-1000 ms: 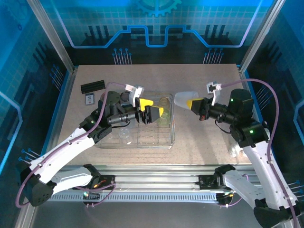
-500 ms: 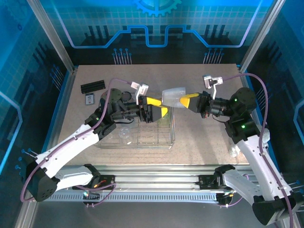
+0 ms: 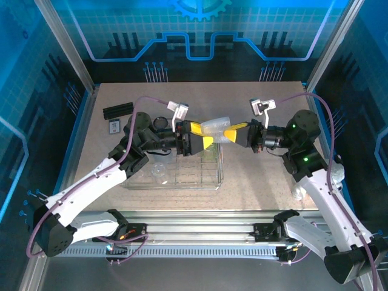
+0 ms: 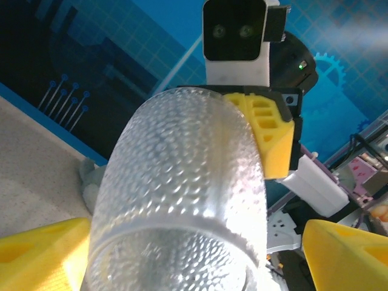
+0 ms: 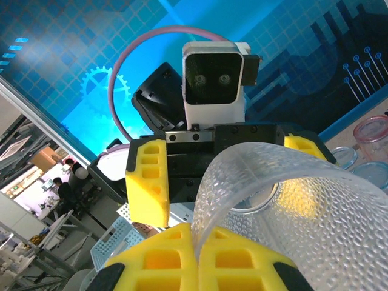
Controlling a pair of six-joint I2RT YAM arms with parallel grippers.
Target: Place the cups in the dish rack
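A clear dimpled cup hangs on its side in mid-air above the right end of the dish rack. My right gripper is shut on the cup's rim, one finger inside and one outside. My left gripper is open and faces it, its yellow fingers standing on either side of the cup's base end, with a gap on the right side. Another clear cup lies in the rack. A smoky cup stands behind the rack.
A black ridged bar and a small card lie at the back left. A clear cup stands by the right arm near the table's front right. Pink and clear cups show in the right wrist view.
My right arm carried the clear cup leftward to meet the left gripper. The left gripper rose from the rack, took the cup's base between its fingers and narrowed slightly.
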